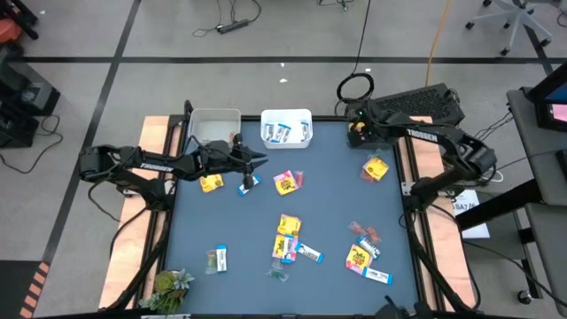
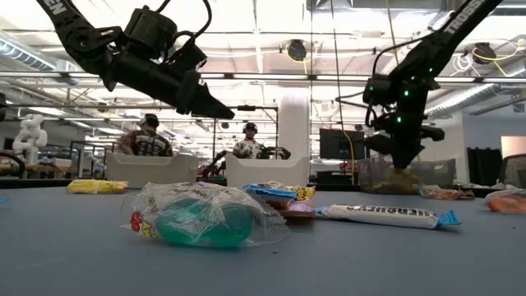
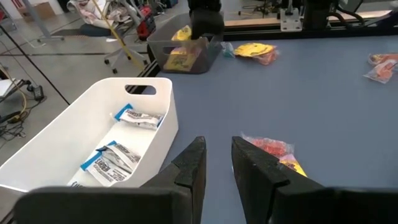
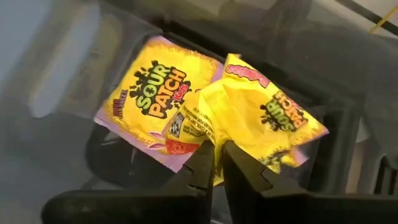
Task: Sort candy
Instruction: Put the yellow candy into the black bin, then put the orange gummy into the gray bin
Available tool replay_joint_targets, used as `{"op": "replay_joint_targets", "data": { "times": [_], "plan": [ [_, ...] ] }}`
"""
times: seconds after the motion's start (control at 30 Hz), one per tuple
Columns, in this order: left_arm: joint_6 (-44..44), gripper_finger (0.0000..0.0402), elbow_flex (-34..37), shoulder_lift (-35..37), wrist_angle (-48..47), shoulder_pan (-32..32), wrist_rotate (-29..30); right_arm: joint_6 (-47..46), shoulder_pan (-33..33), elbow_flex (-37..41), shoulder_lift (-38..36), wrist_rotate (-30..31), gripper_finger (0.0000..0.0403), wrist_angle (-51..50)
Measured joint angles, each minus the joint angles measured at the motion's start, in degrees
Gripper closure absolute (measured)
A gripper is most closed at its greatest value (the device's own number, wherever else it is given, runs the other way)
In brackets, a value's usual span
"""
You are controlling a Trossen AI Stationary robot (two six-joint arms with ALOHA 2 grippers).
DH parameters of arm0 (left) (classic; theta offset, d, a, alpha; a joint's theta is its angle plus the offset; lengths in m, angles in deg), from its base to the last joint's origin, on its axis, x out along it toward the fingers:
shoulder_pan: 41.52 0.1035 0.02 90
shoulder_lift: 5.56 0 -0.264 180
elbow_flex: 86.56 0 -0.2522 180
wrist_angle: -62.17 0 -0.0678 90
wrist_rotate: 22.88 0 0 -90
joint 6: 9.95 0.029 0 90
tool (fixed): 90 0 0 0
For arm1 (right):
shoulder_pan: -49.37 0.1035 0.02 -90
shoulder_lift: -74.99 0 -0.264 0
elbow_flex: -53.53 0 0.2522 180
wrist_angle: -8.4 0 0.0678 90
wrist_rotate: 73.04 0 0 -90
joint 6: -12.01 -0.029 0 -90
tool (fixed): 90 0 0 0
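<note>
Two dark arms work over a blue table (image 1: 337, 177) strewn with candy (image 1: 288, 237). The right gripper (image 4: 217, 155) hangs inside a dark bin (image 1: 357, 127) at the table's far right corner, its jaws a narrow slit apart with the edge of a yellow packet (image 4: 261, 118) between them; whether they pinch it or only touch it cannot be told. A second yellow packet (image 4: 152, 99) lies under it in the same bin.

The left gripper (image 3: 216, 163) hovers above the table near the far left, just beside a white bin (image 3: 99, 134) that holds blue-and-white bars (image 3: 138, 117). Its jaws stand slightly apart, with nothing between them. A grey bin (image 1: 215, 126) sits to the left of the white one.

Loose sweets lie across the table: a yellow packet with red pieces (image 1: 288, 182) near the middle, another yellow packet (image 1: 375, 168) towards the right, one (image 1: 211, 183) by the left arm, and a cluster of packets and bars (image 1: 368, 257) along the near side. A clear-wrapped green sweet (image 2: 201, 218) lies closest to the low camera. A leafy green thing (image 1: 170, 285) rests at the near left corner. People (image 2: 149, 136) sit in the room beyond.
</note>
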Motion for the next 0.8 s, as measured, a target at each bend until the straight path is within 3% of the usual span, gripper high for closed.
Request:
{"op": "replay_joint_targets", "data": {
  "times": [0.2, 0.47, 0.6, 0.8],
  "plan": [
    [0.0, 0.0318, 0.0, 0.0, 0.0, 0.0, 0.0, 2.3, -0.4, -0.1, -0.2, 0.1, 0.0334, -0.3],
    [0.0, 0.0318, 0.0, 0.0, 0.0, 0.0, 0.0, 2.6, 2.8, -4.5, -10.2, 0.4, 0.0250, -10.2],
    [0.0, 0.0318, 0.0, 0.0, 0.0, 0.0, 0.0, -1.5, 10.7, -4.1, -16.0, -1.5, 0.0242, -16.5],
    [0.1, 0.0318, 0.0, 0.0, -0.1, 0.0, 0.0, -13.1, 29.8, -2.5, -20.1, -3.5, 0.0251, -24.7]
  ]
}}
